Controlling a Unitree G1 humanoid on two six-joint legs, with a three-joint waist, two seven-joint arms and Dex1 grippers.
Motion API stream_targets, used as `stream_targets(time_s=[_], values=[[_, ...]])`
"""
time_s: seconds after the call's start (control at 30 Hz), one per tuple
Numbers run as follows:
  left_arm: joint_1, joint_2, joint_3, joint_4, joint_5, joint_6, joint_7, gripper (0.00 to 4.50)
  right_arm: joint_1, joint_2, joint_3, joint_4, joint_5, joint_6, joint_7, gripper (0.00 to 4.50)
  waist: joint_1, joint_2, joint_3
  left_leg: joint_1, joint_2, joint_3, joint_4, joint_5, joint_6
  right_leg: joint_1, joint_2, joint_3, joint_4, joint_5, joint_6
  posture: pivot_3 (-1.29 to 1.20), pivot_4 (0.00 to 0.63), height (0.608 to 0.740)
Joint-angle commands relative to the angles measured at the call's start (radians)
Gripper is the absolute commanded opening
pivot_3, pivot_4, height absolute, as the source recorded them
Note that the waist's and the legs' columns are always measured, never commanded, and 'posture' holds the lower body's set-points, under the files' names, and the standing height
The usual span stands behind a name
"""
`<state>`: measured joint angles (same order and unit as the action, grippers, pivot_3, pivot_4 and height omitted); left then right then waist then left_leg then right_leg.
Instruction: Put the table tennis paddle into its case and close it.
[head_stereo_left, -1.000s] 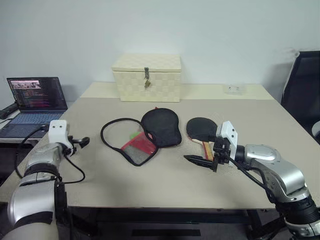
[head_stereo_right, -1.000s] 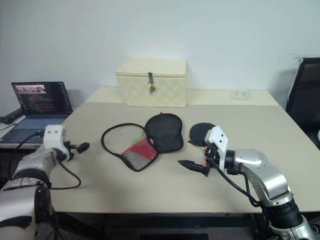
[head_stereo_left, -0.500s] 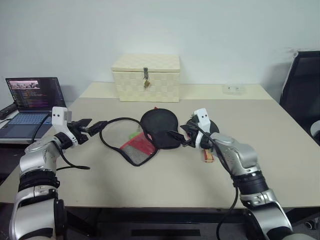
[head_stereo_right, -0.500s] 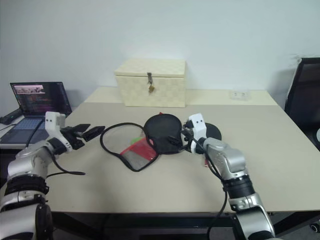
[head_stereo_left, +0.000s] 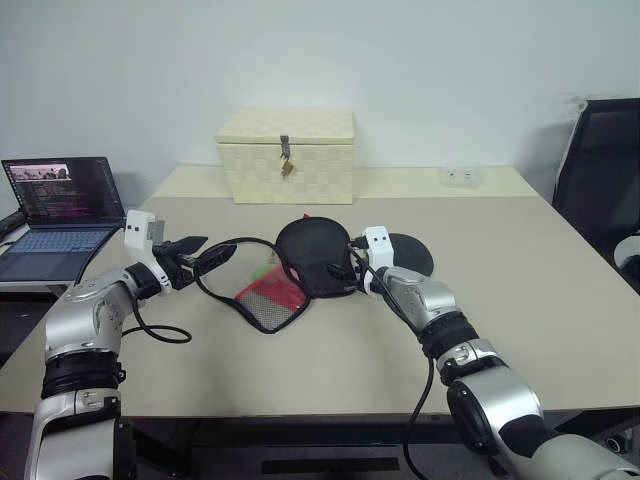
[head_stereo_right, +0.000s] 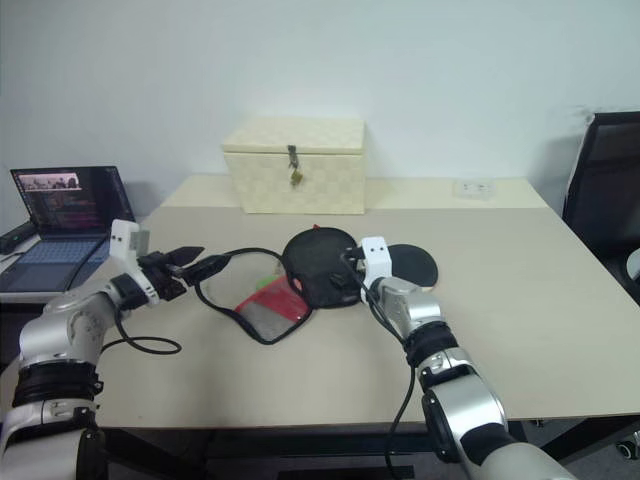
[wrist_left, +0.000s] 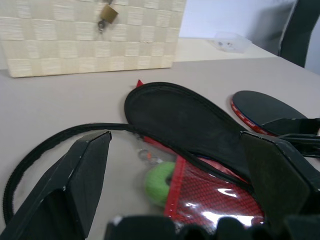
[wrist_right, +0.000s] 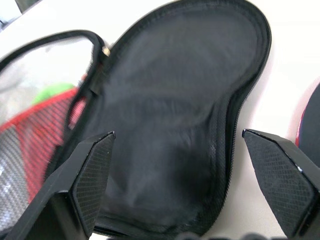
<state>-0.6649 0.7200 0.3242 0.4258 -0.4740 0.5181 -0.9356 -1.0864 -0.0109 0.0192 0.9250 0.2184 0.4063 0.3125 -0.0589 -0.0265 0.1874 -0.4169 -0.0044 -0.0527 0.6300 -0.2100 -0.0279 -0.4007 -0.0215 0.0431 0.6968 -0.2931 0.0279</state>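
Both pincers are standing wide and gripping nothing: the right pincer (head_stereo_left: 347, 268) is hovering at the case (head_stereo_left: 312, 258), the left pincer (head_stereo_left: 208, 254) is waiting by its zip edge. The case is lying unzipped on the bench (head_stereo_left: 520, 290), the table tennis paddle (head_stereo_left: 408, 254) sitting just beside it, untouched. Insertion and closing are both looking undone.

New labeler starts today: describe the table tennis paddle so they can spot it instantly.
On the beige table, in front of the cream woven box, lies the open black case. The table tennis paddle lies flat just beyond its right side: smaller, round black rubber face with a red edge.
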Motion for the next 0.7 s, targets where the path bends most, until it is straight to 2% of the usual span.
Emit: stream_targets(time_s=[0.03,0.23,0.43,0.57,0.7], values=[[0.037,0.03,0.03,-0.113,-0.075,0.06,-0.055,4.46,-0.059,0.012,-0.027,0.106,-0.031,-0.084,-0.038,4.5,-0.001,0.0,0.0,0.0,0.0,0.0,0.0,0.0,0.0,0.0,0.0,0.0,0.0,0.0,0.0,0.0,0.15,0.74],[0.085,0.048,0.031,-0.172,-0.1,0.096,-0.058,4.46,-0.095,0.035,-0.064,0.195,-0.032,-0.093,-0.015,4.5,-0.002,0.0,0.0,0.0,0.001,0.001,0.0,0.0,-0.001,-0.002,0.0,0.001,0.001,0.0,0.0,0.0,0.15,0.74],[0.1,0.05,0.03,-0.192,-0.106,0.107,-0.054,4.46,-0.098,0.091,-0.111,0.181,0.015,-0.01,0.077,4.5,-0.002,0.0,0.0,0.0,0.001,0.001,0.0,0.0,-0.001,-0.002,0.0,0.0,0.001,0.0,0.0,0.0,0.15,0.74],[0.102,0.05,0.028,-0.197,-0.106,0.108,-0.05,4.5,-0.096,0.101,-0.137,0.177,0.021,-0.003,0.066,3.59,-0.004,0.0,0.0,0.0,0.002,0.001,0.0,0.0,-0.001,-0.002,0.0,0.0,0.001,0.0,-0.001,0.0,0.15,0.74],[0.108,0.047,0.023,-0.207,-0.109,0.108,-0.044,4.5,-0.094,0.108,-0.171,0.18,0.034,0.004,0.036,2.14,-0.005,0.0,0.0,0.0,0.002,0.002,-0.001,0.0,-0.001,-0.003,0.0,0.0,0.001,0.0,-0.001,0.0,0.15,0.74]])
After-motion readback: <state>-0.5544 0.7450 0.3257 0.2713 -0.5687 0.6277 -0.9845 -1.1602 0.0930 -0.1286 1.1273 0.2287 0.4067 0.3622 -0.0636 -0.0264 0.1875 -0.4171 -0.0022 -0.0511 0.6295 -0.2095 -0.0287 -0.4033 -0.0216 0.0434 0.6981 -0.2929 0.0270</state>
